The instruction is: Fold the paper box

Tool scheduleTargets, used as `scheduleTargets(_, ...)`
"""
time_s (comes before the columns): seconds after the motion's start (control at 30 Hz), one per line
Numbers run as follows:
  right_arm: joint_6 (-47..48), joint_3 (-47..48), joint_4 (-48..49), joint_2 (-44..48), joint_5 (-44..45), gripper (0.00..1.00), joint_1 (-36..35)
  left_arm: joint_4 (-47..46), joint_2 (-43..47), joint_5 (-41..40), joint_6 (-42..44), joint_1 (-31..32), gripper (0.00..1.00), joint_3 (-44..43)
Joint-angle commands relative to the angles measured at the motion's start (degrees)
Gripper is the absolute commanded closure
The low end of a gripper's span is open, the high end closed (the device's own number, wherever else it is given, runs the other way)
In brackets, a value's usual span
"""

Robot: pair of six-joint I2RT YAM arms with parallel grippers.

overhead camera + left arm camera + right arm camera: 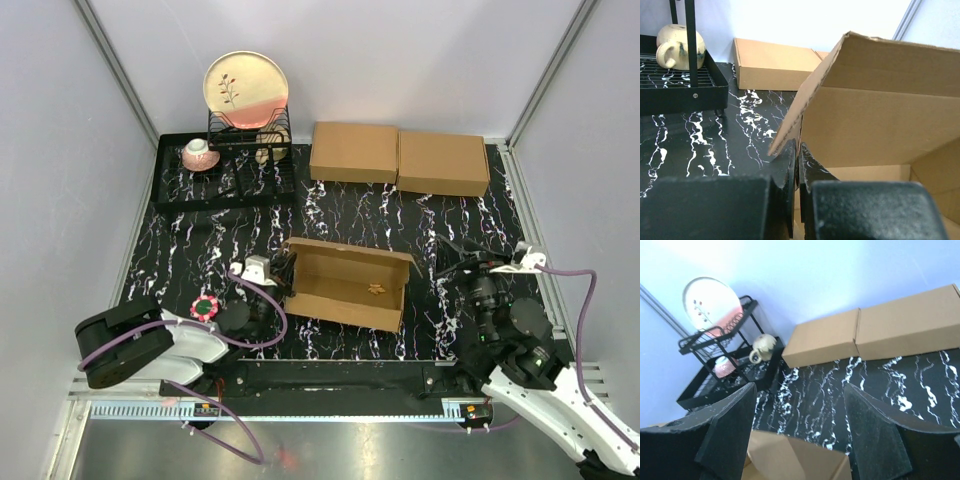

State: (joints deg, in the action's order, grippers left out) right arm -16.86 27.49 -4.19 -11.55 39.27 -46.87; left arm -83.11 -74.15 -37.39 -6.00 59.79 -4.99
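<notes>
The paper box [345, 285] is a shallow open brown cardboard box in the middle of the table, walls partly raised, with a small tan mark on its floor. My left gripper [284, 272] is at the box's left end, shut on the edge of its left side flap. In the left wrist view the fingers [790, 160] pinch the cardboard edge and the box wall [875, 115] rises to the right. My right gripper [450, 262] is open and empty just right of the box. In the right wrist view [800, 405] a box corner [795, 460] lies below the spread fingers.
Two flat brown cardboard boxes [400, 155] lie side by side at the back. A black dish rack [225, 165] at the back left holds a plate [246, 88], a pink cup [199, 153] and a cream mug [677, 45]. A small red-and-white round thing [205, 307] sits by the left arm.
</notes>
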Motion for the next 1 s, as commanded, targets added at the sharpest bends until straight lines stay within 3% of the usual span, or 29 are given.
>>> scheduleTargets(0.0, 1.83, 6.07, 1.54, -6.18, -4.19, 0.25, -0.33, -12.34, -2.58, -2.86, -0.15, 1.38, 0.98, 4.47)
scheduleTargets(0.27, 1.14, 15.14, 3.13, -36.22, -17.37, 0.35, -0.33, -12.34, -1.35, -6.37, 1.24, 4.63, 0.97, 4.82)
scheduleTargets(0.43, -3.43, 7.07, 9.54, -38.46, -22.82, 0.38, -0.33, -10.15, 4.53, -9.72, 4.85, 7.79, 0.86, 7.10)
scheduleTargets(0.53, -4.06, 2.58, 11.83, -36.70, -25.02, 0.39, -0.33, -1.38, 13.04, -12.88, 7.21, 10.43, 0.71, 6.93)
scheduleTargets(0.63, -3.97, 0.47, 12.27, -36.26, -27.22, 0.40, -0.33, 21.69, 27.44, -15.61, 2.09, 11.58, 0.63, 3.61)
scheduleTargets(0.67, -3.97, -0.58, 12.53, -36.52, -27.49, 0.41, -0.24, 33.86, 31.22, -16.22, 0.30, 11.58, 0.62, 2.72)
scheduleTargets(0.8, -4.93, -3.57, 16.04, -37.22, -28.98, 0.43, -0.24, 44.33, 46.95, -18.16, 1.25, 11.58, 0.59, 2.97)
scheduleTargets(0.9, -4.41, -4.81, 17.01, -39.33, -30.12, 0.46, -0.33, 55.83, 52.51, -21.49, -1.11, 11.58, 0.59, 0.96)
scheduleTargets(0.97, -3.97, -5.33, 17.11, -40.65, -30.91, 0.47, -0.33, 66.51, 54.10, -27.00, -7.75, 11.58, 0.59, -0.97)
